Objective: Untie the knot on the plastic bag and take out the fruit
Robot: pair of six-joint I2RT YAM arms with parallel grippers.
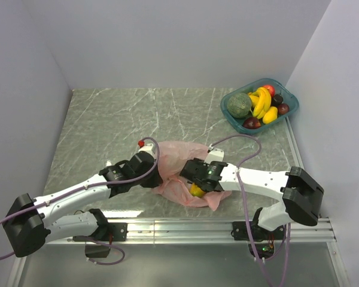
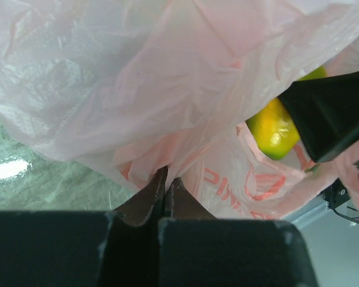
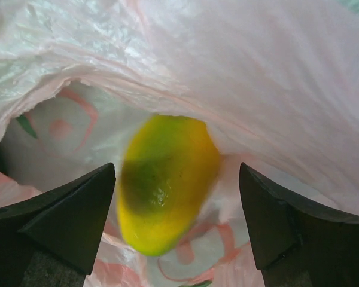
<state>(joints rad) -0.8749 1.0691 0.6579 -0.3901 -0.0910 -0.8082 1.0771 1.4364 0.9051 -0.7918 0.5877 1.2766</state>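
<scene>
The plastic bag (image 1: 180, 160) is gaping open. The left gripper (image 2: 166, 179) is pinching its nine o'clock side. The right gripper (image 3: 176, 176) is hanging wide open around the fruit (image 2: 272, 131) inside.

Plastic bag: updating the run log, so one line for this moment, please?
left fingers: shut on plastic bag | right fingers: open, flanking fruit inside bag | fruit: not gripped

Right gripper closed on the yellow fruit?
No, the right gripper stands open, a finger on each side of the yellow fruit.
</scene>
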